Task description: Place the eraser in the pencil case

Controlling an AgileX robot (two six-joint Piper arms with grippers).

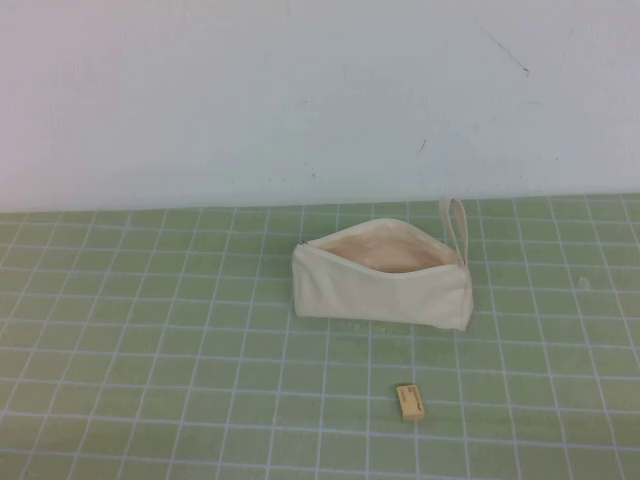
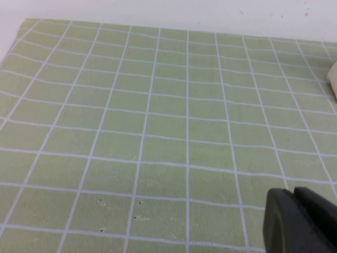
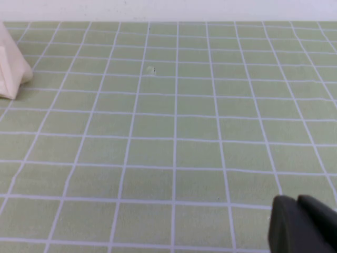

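The pencil case (image 1: 385, 275), a cream canvas pouch, lies on the green grid mat with its zip open, showing the peach lining. Its loop strap (image 1: 456, 225) sticks up at the right end. The eraser (image 1: 410, 402), a tiny tan block, lies on the mat in front of the pouch, apart from it. Neither arm shows in the high view. My left gripper (image 2: 293, 196) is shut and empty over bare mat; a corner of the pouch (image 2: 333, 76) shows far off. My right gripper (image 3: 297, 202) is shut and empty over bare mat; an end of the pouch (image 3: 11, 71) shows far off.
The green mat (image 1: 150, 350) with white grid lines covers the table up to a white wall (image 1: 300, 100) at the back. Nothing else stands on it.
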